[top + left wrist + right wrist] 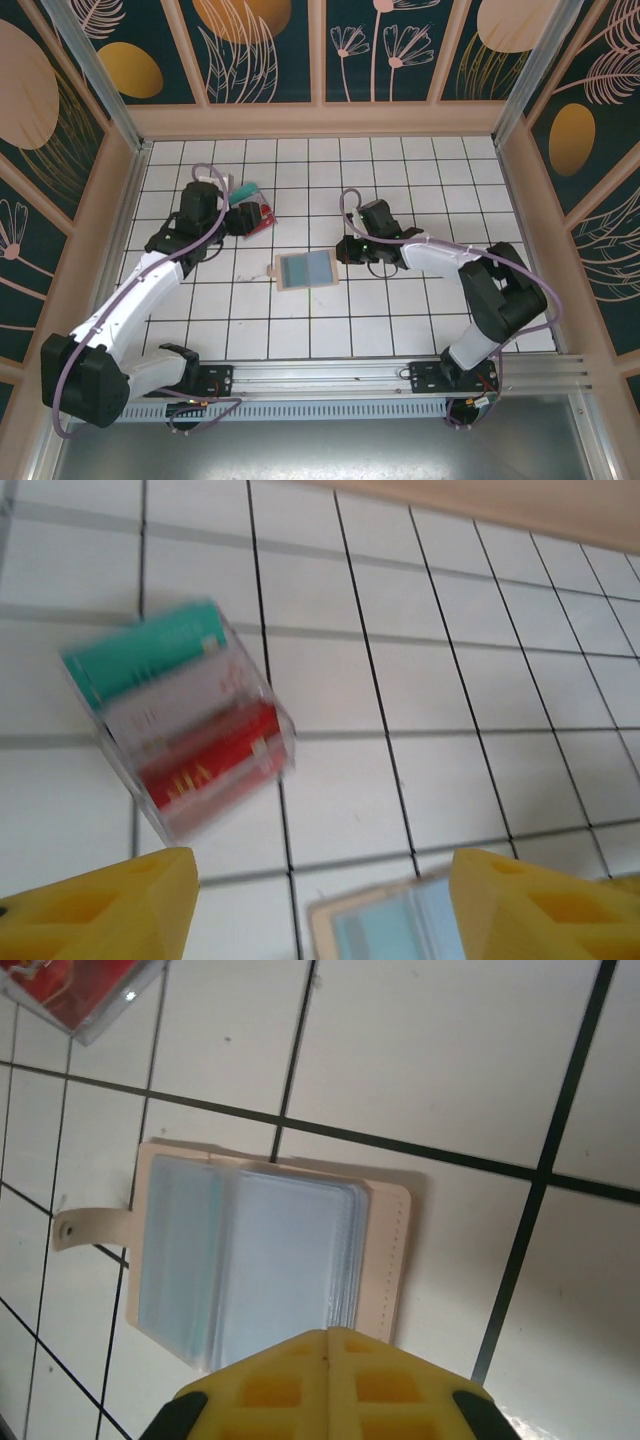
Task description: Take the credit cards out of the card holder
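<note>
The card holder (307, 270) lies open and flat on the tiled floor, tan with pale blue clear sleeves (260, 1260). The cards stand in a clear plastic case on the tiles behind it to the left: a teal one, a white one and a red one (210, 755) with pale markings, all blurred. My left gripper (320, 910) is open just short of the cards, with tile and a corner of the holder between its yellow fingers (100, 905). In the top view it (238, 216) sits right beside the red card (260, 214). My right gripper (327, 1375) is shut, its tips pressed together at the holder's right edge (345, 250).
White tiled floor (420, 190) with black grid lines, walled by a wooden frame (320, 120) on three sides. A metal rail (330, 375) carrying both arm bases runs along the near edge. The holder's strap tab (85, 1228) sticks out on its left side.
</note>
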You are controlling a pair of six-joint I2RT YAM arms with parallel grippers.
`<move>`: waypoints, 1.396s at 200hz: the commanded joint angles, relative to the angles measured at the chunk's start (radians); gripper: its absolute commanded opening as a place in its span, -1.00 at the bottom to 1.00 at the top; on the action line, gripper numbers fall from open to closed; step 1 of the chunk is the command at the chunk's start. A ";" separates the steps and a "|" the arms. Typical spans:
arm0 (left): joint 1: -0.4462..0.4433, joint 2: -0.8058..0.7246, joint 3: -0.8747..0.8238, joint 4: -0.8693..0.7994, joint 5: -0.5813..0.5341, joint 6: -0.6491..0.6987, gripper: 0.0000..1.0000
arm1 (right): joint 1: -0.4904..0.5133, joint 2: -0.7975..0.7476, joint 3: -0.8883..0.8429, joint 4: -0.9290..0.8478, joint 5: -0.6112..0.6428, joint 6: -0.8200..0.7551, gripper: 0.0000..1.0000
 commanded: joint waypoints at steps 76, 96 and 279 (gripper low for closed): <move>-0.188 0.017 -0.276 0.242 0.101 -0.500 0.28 | 0.020 0.095 -0.063 0.061 -0.021 0.055 -1.00; -0.225 0.056 -0.289 0.267 0.102 -0.529 0.26 | 0.025 0.107 -0.066 0.069 -0.022 0.060 -1.00; -0.276 0.340 -0.207 0.257 0.105 -0.482 0.22 | 0.037 0.138 -0.061 0.088 -0.034 0.091 -1.00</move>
